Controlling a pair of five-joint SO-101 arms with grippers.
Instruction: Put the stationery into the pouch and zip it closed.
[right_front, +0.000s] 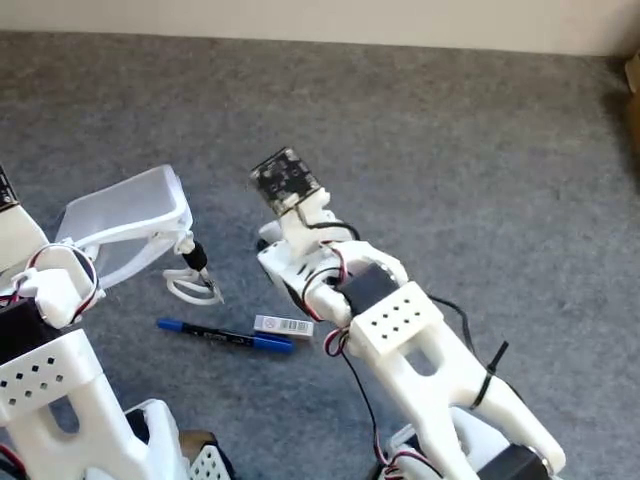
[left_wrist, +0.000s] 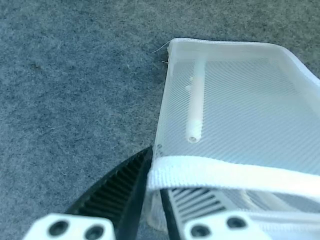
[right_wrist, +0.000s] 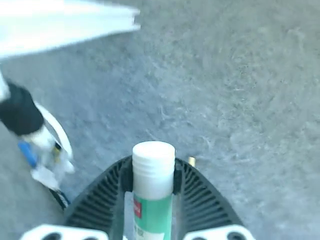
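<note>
Right gripper (right_wrist: 152, 165) clamps glue stick (right_wrist: 153, 192) lengthwise, cap outward; left gripper (left_wrist: 154, 172) pinches pouch (left_wrist: 240, 100).

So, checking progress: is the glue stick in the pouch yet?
Out: right gripper grips the glue stick, clear of the pouch.

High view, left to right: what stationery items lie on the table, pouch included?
pouch → blue pen → small white block, which sits at the pen's right end.
</note>
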